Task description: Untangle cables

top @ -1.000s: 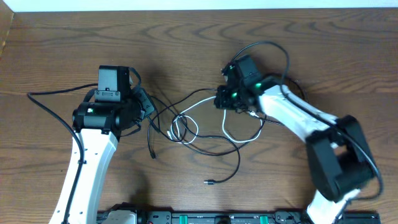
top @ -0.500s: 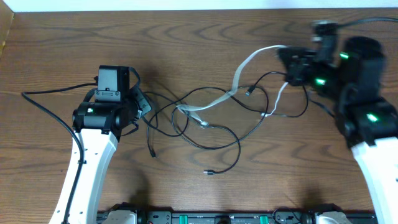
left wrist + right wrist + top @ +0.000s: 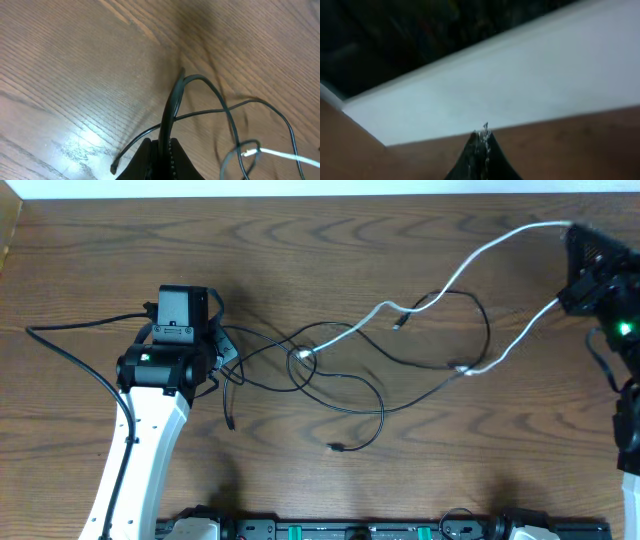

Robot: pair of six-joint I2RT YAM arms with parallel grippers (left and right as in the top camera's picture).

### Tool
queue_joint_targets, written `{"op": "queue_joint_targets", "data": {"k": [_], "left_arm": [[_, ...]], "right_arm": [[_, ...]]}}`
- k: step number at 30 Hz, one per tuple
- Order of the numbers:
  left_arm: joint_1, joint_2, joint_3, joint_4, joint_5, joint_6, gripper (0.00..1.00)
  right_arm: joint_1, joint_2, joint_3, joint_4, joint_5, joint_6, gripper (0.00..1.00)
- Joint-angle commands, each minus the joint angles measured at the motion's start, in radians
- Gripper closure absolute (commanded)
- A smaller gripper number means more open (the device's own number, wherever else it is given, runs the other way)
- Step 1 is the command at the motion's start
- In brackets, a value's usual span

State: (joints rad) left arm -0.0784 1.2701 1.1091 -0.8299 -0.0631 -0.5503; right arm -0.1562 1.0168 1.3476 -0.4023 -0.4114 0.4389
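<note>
My left gripper (image 3: 222, 352) (image 3: 164, 145) stays at the table's left, shut on a thin black cable (image 3: 172, 105) that rises doubled from between its jaws. That black cable (image 3: 380, 405) loops loosely across the middle, with a small plug (image 3: 338, 446) lying near the front. The white cable (image 3: 470, 260) (image 3: 280, 154) runs in two stretched strands from the tangle's centre to my right gripper (image 3: 575, 265) at the far right edge. In the right wrist view the right gripper (image 3: 482, 136) is shut, and the cable itself is hidden there.
A thick black arm wire (image 3: 70, 340) curves out left of the left arm. A white wall (image 3: 520, 75) borders the table's far edge. A rail with electronics (image 3: 350, 530) lines the front edge.
My right gripper has swung far right and back, drawing the white cable out of the tangle into long strands. The black loops have spread. The left gripper has held its place.
</note>
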Motion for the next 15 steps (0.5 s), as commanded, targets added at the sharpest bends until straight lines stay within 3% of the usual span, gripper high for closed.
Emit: {"op": "queue_joint_targets", "data": {"k": [1, 6, 9, 12, 15], "left_arm": [[0.005, 0.004, 0.008, 0.000, -0.036, -0.005, 0.93], [0.005, 0.004, 0.008, 0.000, -0.036, -0.005, 0.93], [0.005, 0.004, 0.008, 0.000, -0.035, -0.005, 0.92], [0.005, 0.004, 0.008, 0.000, -0.035, -0.005, 0.93], [0.005, 0.004, 0.008, 0.000, -0.035, -0.005, 0.93]], "right_arm": [[-0.010, 0.013, 0.117, 0.005, 0.041, 0.013, 0.99], [-0.001, 0.077, 0.163, -0.080, -0.011, 0.074, 0.99], [0.043, 0.154, 0.163, -0.279, -0.063, 0.099, 0.99], [0.103, 0.229, 0.163, -0.407, -0.069, 0.080, 0.99], [0.130, 0.290, 0.163, -0.429, -0.064, 0.049, 0.99]]}}
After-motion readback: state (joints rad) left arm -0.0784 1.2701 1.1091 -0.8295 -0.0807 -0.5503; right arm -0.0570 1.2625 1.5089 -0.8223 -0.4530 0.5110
